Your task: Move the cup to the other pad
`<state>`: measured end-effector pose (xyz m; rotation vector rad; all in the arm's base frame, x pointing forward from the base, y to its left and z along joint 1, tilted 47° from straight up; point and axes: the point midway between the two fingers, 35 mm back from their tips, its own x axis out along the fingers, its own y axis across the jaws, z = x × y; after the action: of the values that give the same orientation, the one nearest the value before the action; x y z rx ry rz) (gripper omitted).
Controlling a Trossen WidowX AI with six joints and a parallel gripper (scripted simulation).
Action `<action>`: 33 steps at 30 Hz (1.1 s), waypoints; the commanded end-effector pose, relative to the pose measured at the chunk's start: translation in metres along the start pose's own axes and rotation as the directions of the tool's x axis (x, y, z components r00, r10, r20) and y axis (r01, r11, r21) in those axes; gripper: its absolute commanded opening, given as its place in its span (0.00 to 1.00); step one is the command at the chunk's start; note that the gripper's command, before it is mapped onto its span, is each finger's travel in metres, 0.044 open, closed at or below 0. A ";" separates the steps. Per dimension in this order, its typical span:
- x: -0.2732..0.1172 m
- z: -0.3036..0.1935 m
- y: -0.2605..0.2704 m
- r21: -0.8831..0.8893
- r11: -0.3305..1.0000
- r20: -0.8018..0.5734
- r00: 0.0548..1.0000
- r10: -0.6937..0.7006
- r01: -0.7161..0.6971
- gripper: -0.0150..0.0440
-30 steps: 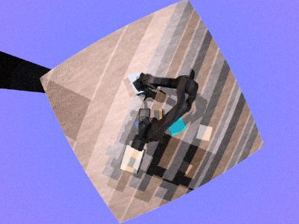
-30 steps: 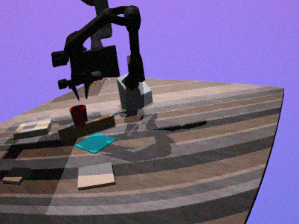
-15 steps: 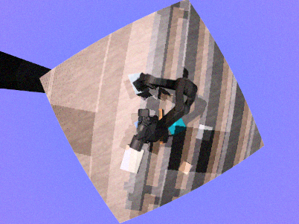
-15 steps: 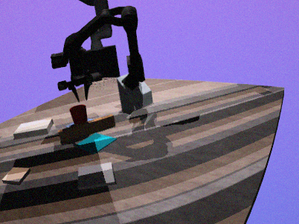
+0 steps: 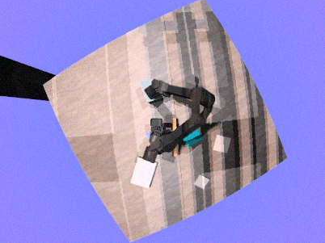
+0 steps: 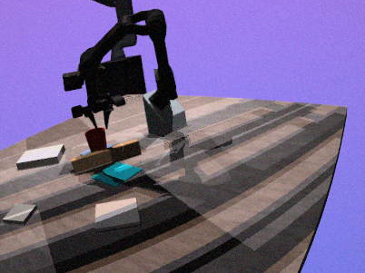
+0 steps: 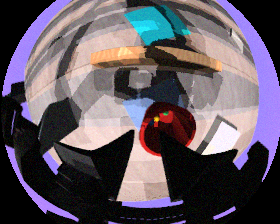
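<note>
The red cup [image 6: 96,140] [image 7: 172,132] stands upright on the blue pad [image 6: 84,153] [image 7: 132,110]. Inside it a yellow marble [image 7: 156,119] and a green marble [image 7: 165,114] show; others are unclear in the dark. My gripper [image 6: 101,127] [image 7: 146,133] is partly open with nothing between its fingers. It points down, its tips just above the cup's rim; in the wrist view one fingertip overlaps the cup and the other is left of it. The teal pad [image 5: 192,138] [image 6: 122,171] [image 7: 150,24] is bare. The arm hides the cup in the top view.
A low wooden bar [image 6: 126,150] [image 7: 107,58] stands between the two pads. A thick white block [image 5: 143,173] [image 6: 41,157] [image 7: 223,137] lies beside the blue pad. Two pale tiles lie beyond the teal pad, a larger one [image 5: 221,144] [image 6: 117,212] and a smaller one [image 5: 201,182] [image 6: 19,213].
</note>
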<state>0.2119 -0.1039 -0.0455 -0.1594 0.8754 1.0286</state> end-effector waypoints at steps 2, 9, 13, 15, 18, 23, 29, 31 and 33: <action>0.012 0.000 0.003 0.012 1.000 0.007 1.000 0.011 -0.011 0.50; 0.024 0.000 0.004 0.011 1.000 0.008 1.000 0.012 -0.012 0.50; 0.030 0.001 0.004 0.011 1.000 0.009 1.000 0.012 -0.012 0.50; 0.033 0.001 0.005 0.011 1.000 0.010 1.000 0.013 -0.013 0.50; 0.034 0.001 0.005 0.011 1.000 0.010 1.000 0.013 -0.013 0.50; 0.034 0.001 0.005 0.011 1.000 0.010 1.000 0.013 -0.013 0.50; 0.032 0.001 0.004 0.002 1.000 0.005 1.000 0.009 -0.009 0.33; 0.032 0.001 0.004 0.002 1.000 0.005 1.000 0.009 -0.009 0.30; 0.032 0.001 0.004 0.002 1.000 0.005 1.000 0.009 -0.009 0.28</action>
<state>0.2161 -0.0793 -0.0665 -0.1496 0.8735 1.0362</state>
